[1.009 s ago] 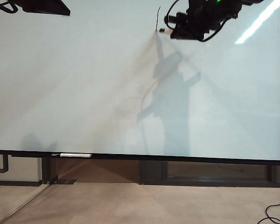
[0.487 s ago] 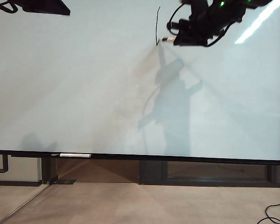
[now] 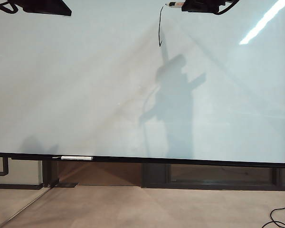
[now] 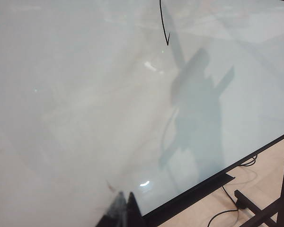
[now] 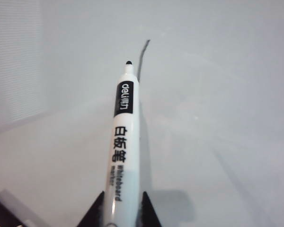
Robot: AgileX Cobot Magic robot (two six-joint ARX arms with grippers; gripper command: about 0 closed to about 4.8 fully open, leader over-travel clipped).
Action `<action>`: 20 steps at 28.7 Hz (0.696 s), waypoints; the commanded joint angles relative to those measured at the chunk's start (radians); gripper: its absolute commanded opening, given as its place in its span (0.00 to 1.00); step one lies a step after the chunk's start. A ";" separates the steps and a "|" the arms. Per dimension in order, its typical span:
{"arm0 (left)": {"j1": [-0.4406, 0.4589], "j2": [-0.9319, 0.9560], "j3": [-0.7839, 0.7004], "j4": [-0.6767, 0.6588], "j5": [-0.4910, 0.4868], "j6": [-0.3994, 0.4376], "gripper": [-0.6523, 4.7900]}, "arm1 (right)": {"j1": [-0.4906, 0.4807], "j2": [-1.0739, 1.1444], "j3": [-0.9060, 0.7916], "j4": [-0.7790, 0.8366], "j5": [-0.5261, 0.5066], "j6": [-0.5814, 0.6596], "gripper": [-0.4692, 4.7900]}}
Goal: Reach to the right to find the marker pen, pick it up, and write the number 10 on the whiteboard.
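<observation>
Since a second ago, right gripper (image 3: 189,4) has climbed to the glossy white black-framed whiteboard (image 3: 85,85)'s top edge, clamping the slim white-barrelled marker pen (image 5: 122,142), tip beside the finished black vertical stroke (image 3: 159,26). Left gripper (image 4: 123,208) idles up at the left; its state cannot be told. For the zero, shift clear of the stroke before touching down lightly.

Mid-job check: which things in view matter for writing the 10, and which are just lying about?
In the job:
- whiteboard
- marker pen, clamped in the right tool
- drawn stroke, the 1; no zero yet

Lying about:
- spare pen on the bottom rail
- floor cable
- left tool, idle high by the board
</observation>
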 commanded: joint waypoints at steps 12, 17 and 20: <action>-0.001 -0.005 0.005 0.015 0.007 -0.003 0.11 | -0.038 0.016 0.064 0.022 0.029 -0.027 0.08; -0.001 -0.005 0.005 0.019 0.006 -0.003 0.11 | -0.041 0.039 0.069 0.019 0.034 -0.014 0.08; -0.001 -0.005 0.005 0.019 0.007 -0.002 0.11 | -0.041 0.050 0.070 0.047 0.034 -0.013 0.08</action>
